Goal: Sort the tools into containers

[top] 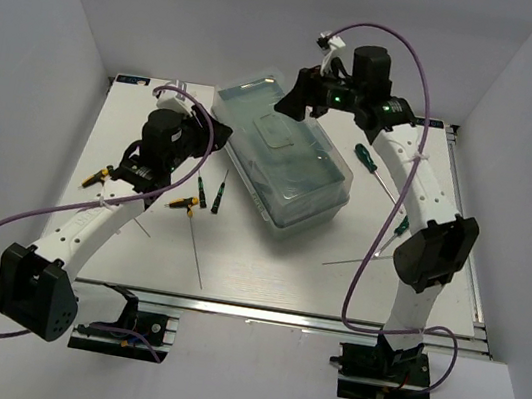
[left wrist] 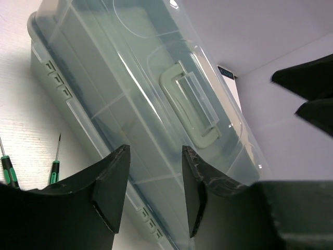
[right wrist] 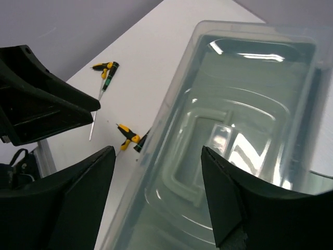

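Mid-table, at a slant: mint-green toolbox (top: 279, 166) under its clear lid (right wrist: 234, 120). Left gripper (top: 217, 136) just beside the box's left wall, fingers spread apart, holding nothing. Right gripper (top: 297, 98) above the lid's far end, likewise wide and empty. Left of the box, on the table (top: 263, 280): three green-black screwdrivers (top: 201, 191), two yellow-black screwdrivers (top: 182, 204). Right of it: dark green screwdriver (top: 366, 159), bare rod (top: 352, 263)

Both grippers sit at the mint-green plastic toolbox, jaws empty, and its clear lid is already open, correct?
No. The translucent clear lid is shut on the pale mint-green plastic toolbox; the left wrist view shows it. Left gripper and right gripper jaws are empty.
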{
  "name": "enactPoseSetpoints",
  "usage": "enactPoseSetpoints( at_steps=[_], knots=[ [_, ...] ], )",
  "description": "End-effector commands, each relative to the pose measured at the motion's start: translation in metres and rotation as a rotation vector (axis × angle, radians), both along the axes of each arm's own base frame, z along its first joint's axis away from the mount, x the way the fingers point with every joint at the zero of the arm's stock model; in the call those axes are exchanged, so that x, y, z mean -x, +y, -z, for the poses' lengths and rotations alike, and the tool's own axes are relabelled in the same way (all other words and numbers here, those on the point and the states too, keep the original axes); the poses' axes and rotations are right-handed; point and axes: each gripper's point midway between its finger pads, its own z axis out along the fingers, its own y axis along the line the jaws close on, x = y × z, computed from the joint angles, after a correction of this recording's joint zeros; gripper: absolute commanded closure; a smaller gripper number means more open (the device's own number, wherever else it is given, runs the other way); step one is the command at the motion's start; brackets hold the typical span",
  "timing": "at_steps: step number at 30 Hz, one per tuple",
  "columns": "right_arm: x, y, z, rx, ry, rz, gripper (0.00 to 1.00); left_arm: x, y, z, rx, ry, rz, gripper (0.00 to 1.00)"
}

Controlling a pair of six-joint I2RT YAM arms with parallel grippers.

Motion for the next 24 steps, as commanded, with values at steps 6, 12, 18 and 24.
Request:
enactPoseSetpoints(
  at_steps=[6,12,18,24],
  knots=[
    [0.034,0.047,0.023,0.000,0.183,-0.052,0.32,-0.001,0.004,0.005,0.053,-0.013,-0.045,0.66],
    [0.031,0.054,0.048,0.048,0.218,-0.011,0.36,0.005,0.008,0.006,0.054,-0.015,-0.054,0.63],
    [0.012,0.052,0.069,0.114,0.180,0.059,0.36,0.012,0.010,0.008,0.056,-0.015,-0.050,0.55],
    [0.005,0.049,0.093,0.166,0.194,0.087,0.36,0.014,0.007,0.009,0.065,-0.020,-0.034,0.54]
  ],
)
